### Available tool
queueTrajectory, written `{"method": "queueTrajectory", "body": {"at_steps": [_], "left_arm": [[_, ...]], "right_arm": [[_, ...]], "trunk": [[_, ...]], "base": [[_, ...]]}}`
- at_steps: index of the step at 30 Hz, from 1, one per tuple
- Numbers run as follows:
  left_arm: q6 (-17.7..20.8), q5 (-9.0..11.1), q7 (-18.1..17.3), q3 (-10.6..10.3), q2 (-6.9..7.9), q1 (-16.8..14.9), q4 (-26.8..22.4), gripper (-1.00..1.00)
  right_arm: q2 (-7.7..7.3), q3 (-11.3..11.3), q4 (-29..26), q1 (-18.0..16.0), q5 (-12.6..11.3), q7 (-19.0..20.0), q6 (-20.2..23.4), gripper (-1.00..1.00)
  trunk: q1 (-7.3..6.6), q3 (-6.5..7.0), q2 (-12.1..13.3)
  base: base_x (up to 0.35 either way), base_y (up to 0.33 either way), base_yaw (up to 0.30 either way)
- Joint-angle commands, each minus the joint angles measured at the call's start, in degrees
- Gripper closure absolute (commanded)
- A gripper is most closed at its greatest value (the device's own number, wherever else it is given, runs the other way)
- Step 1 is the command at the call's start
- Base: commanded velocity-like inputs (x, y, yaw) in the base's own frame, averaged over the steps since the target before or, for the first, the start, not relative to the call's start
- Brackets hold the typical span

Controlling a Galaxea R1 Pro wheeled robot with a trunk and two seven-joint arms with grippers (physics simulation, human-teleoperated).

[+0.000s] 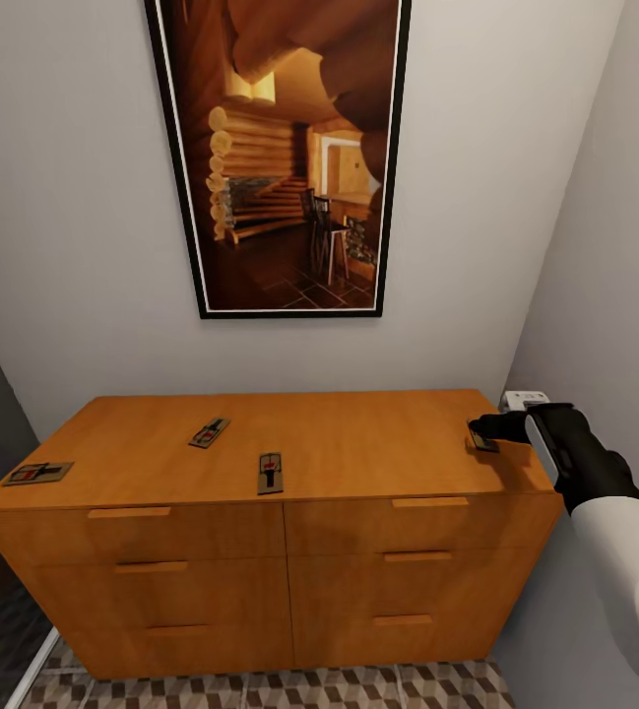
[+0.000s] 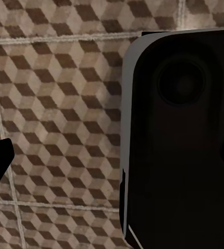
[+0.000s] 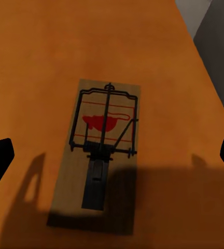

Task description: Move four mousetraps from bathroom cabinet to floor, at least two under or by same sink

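Right wrist view: flat brown mousetrap (image 3: 102,155), dark wire, red spot.

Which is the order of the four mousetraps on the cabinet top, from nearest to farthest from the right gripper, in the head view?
1. Right-corner mousetrap, directly at the right gripper.
2. Front-middle mousetrap, near the cabinet's front edge.
3. Mousetrap behind it, further left.
4. Left-corner mousetrap, at the far left end.
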Motion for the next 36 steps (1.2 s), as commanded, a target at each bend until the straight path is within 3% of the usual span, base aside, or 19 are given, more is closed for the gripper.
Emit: {"method": "queueTrajectory", "body": {"at_steps": [1,31,36], "left_arm": [[-0.31,0.01,0.13,-0.03,0.00,-0.03,0.11,-1.00],[-0.31,0.01,0.13,-0.03,0.00,-0.03,0.11,-1.00],[-0.31,0.01,0.13,-0.03,0.00,-0.03,0.11,-1.00]], "right_arm": [[0.01,-0.09,-0.04,-0.03,-0.01,0.17,0.25,-1.00],[0.13,0.00,1.73,-0.03,-0.06,0.19,-0.18,-1.00],[0.13,-0.01,2.70,-0.03,-0.08,0.20,-1.92,-1.00]], "trunk": [[0.00,-0.05,-0.03],[0.00,-0.05,-0.03],[0.00,-0.05,-0.03]], "base": [[0.000,0.000,0.000],[0.000,0.000,0.000],[0.000,0.000,0.000]]}}
